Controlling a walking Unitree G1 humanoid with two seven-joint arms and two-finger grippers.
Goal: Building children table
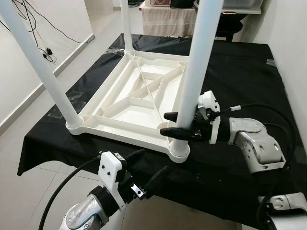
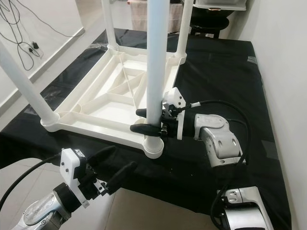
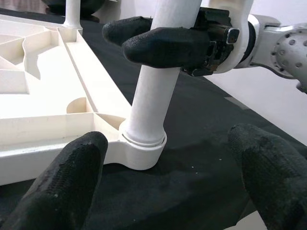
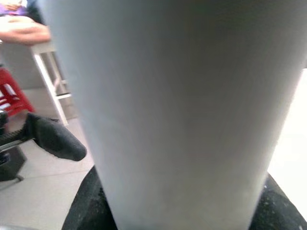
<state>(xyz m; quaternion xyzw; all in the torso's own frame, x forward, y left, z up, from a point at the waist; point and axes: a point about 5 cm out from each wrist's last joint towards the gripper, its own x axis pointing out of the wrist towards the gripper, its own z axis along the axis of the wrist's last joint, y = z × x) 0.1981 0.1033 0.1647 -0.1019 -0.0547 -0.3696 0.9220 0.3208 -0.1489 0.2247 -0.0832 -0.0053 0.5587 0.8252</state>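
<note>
Fingers of the right gripper (image 1: 178, 123) clamp the near-right leg (image 1: 194, 72) just above its socket on the upturned tabletop (image 1: 132, 103) — long axis upright. Left gripper (image 1: 146, 172), spread wide and empty, hovers just below, near that corner — the right arm does the work.

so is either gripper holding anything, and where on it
The right gripper clamps the near-right table leg low down, just above its socket in the upturned tabletop. The left gripper is open and holds nothing.
</note>
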